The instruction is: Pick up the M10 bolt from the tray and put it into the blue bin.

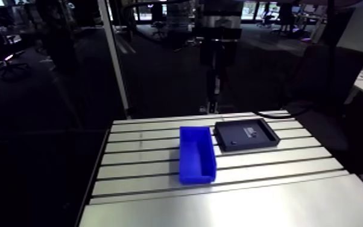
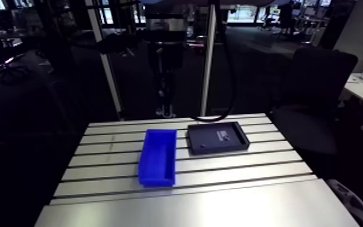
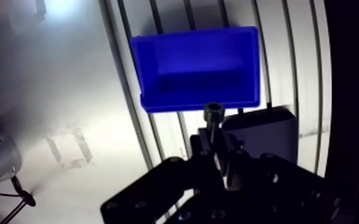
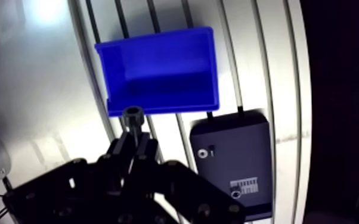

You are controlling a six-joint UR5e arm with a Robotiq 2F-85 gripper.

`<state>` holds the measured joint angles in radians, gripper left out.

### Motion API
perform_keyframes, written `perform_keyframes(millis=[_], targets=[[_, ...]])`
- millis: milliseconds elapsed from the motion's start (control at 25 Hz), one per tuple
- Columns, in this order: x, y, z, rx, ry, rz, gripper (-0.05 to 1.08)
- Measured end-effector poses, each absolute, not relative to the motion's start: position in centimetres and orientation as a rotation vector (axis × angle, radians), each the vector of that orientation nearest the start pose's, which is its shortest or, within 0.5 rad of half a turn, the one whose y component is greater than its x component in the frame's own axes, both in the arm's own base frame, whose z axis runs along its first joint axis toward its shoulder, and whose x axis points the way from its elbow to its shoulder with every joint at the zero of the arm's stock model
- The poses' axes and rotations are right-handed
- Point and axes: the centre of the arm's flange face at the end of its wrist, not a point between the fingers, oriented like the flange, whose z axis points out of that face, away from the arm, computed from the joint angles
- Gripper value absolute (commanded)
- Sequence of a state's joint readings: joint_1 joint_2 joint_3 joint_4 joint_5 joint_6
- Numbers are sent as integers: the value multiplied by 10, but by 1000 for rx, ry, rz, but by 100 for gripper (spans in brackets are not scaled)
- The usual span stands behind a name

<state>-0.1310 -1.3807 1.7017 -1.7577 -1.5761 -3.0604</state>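
My gripper [image 3: 219,145] is shut on the M10 bolt [image 3: 213,115], a dark bolt whose socket head sticks out past the fingertips. In the wrist view the bolt head lines up with the near wall of the blue bin [image 3: 197,67], which lies open and looks empty far below. The black tray [image 4: 232,161] sits beside the bin, off to the gripper's side. In the arm view the gripper [image 1: 215,90] hangs high above the table, the bin [image 1: 196,154] and the tray [image 1: 246,134].
A small round part [image 4: 203,153] and a second small piece [image 4: 235,192] next to a white label lie in the tray. The slotted aluminium table [image 1: 268,181] stretches wide toward the front. A metal post [image 1: 114,60] rises at the table's back left.
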Motion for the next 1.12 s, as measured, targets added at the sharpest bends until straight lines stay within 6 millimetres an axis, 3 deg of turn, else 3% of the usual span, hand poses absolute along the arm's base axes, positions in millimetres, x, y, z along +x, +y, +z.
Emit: perform_keyframes(millis=[560,1120], targets=[[-531,-76,305,-1990,2309,-116,103],[-525,-82,250,-1998,2299,-53,103]])
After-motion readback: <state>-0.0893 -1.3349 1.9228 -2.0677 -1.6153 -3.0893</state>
